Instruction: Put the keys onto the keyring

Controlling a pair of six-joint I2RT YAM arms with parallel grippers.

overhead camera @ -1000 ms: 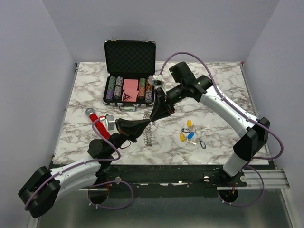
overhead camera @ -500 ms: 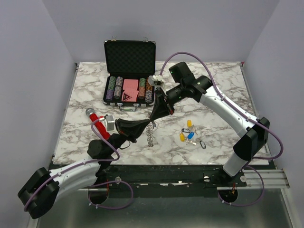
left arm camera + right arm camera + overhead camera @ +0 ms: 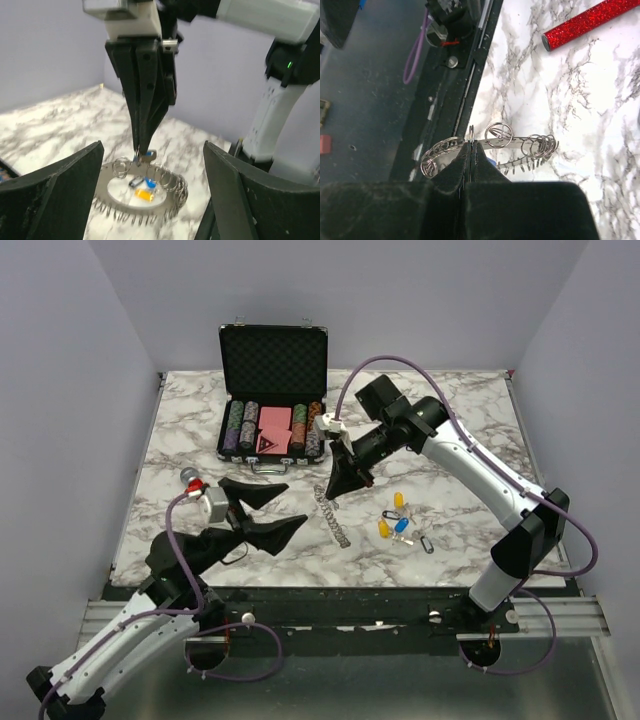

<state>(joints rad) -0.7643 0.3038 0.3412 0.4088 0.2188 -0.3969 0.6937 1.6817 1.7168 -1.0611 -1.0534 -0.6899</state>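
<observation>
Overhead, your keyring [image 3: 335, 522] read only as thin edge-on strip between arms, upper end at right gripper [image 3: 331, 492]. Keys [image 3: 399, 520] clustered on marble table [image 3: 180, 440] just right of it. Left wrist view gave you what overhead hid: ring's full oval, fringed with small loops, blue and yellow key heads visible through it. Right wrist view: fingers [image 3: 450, 175] pressed together, pinching one loop of keyring. Left gripper [image 3: 296, 505]: fingers spread wide, holding nothing, near keyring but apart from it.

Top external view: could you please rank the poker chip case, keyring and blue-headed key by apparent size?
Largest: poker chip case.
Then the keyring, seen nearly edge-on.
Smallest: blue-headed key.
</observation>
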